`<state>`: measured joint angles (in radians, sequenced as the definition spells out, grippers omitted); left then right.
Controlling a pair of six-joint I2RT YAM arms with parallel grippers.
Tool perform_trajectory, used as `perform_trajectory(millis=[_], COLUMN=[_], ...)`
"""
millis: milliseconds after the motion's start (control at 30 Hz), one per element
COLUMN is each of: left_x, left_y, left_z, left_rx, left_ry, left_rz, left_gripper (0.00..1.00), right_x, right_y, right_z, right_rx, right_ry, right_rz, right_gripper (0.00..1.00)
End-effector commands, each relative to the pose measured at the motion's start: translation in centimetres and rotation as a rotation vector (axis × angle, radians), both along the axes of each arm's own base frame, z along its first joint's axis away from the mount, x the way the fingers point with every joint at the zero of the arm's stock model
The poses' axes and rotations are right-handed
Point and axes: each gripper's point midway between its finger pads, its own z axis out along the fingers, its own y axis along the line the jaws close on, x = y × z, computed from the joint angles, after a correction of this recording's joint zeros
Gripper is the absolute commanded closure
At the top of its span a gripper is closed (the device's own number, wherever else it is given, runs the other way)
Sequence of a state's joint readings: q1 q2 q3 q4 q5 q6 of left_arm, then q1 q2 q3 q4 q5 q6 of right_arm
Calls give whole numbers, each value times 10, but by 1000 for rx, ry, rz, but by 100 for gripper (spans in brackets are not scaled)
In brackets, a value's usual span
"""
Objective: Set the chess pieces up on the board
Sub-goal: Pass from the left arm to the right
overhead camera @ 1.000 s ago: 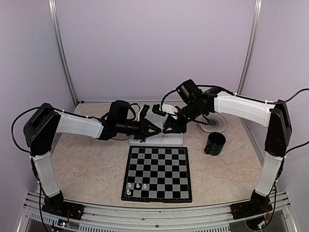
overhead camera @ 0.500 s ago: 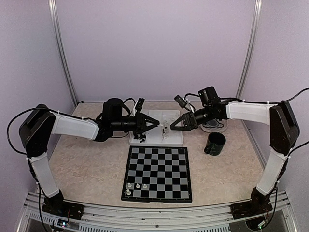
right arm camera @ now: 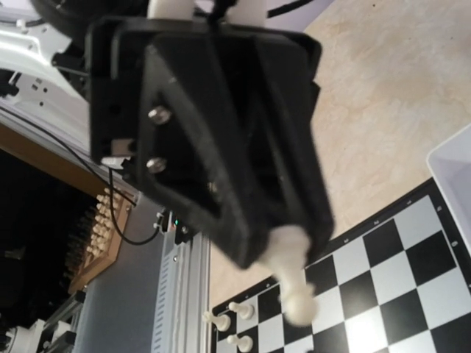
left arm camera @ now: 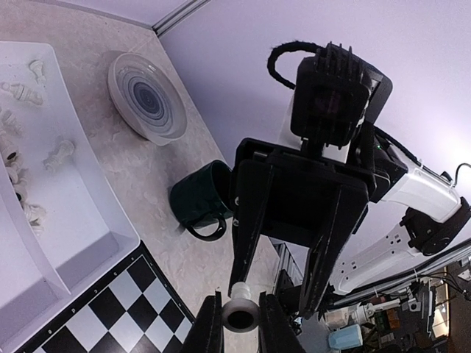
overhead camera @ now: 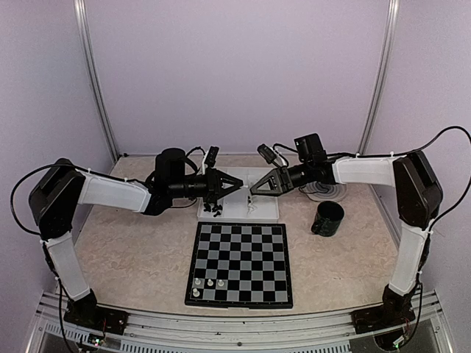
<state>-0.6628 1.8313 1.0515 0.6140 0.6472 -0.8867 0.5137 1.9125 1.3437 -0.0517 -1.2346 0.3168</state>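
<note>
Two hands meet over the tabletop [overhead camera: 132,243], just beyond the far edge of the board [overhead camera: 239,263] and above the white tray [overhead camera: 266,213] that lies along that edge. The left hand [overhead camera: 238,184] is clenched on a white chess piece [left arm camera: 241,312], held in the air behind the board. The right hand [overhead camera: 255,190] faces it, fingers spread, close to that piece. Four white pieces [overhead camera: 209,283] stand in the board's near left corner.
</note>
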Motion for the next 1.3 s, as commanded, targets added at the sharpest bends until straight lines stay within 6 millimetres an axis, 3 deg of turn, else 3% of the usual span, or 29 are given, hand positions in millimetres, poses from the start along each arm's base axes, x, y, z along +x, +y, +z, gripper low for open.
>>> perform_trajectory(millis=[0, 500, 767, 867, 967, 1100, 1267], left_x=[-6, -9, -8, -4, 5, 21, 42], left_y=[-2, -13, -14, -12, 0, 34, 87], left_z=[11, 6, 1, -4, -7, 4, 21], left_rx=[-26, -23, -10, 12, 66, 156, 277], left_ry=[-29, -9, 3, 6, -7, -67, -131], left_rz=[-18, -44, -45, -30, 5, 78, 173], left_gripper=[90, 90, 90, 82, 64, 50, 45], right_x=[5, 11, 14, 18, 23, 27, 18], right_y=[9, 14, 13, 13, 9, -1, -10], right_z=[6, 3, 3, 1, -1, 1, 4], right_rx=[19, 37, 31, 1, -62, -163, -321], right_ry=[3, 42, 20, -19, -89, -239, -491], right_rz=[8, 13, -1, -28, -67, -119, -112], right_gripper=[61, 76, 96, 99, 100, 100, 100])
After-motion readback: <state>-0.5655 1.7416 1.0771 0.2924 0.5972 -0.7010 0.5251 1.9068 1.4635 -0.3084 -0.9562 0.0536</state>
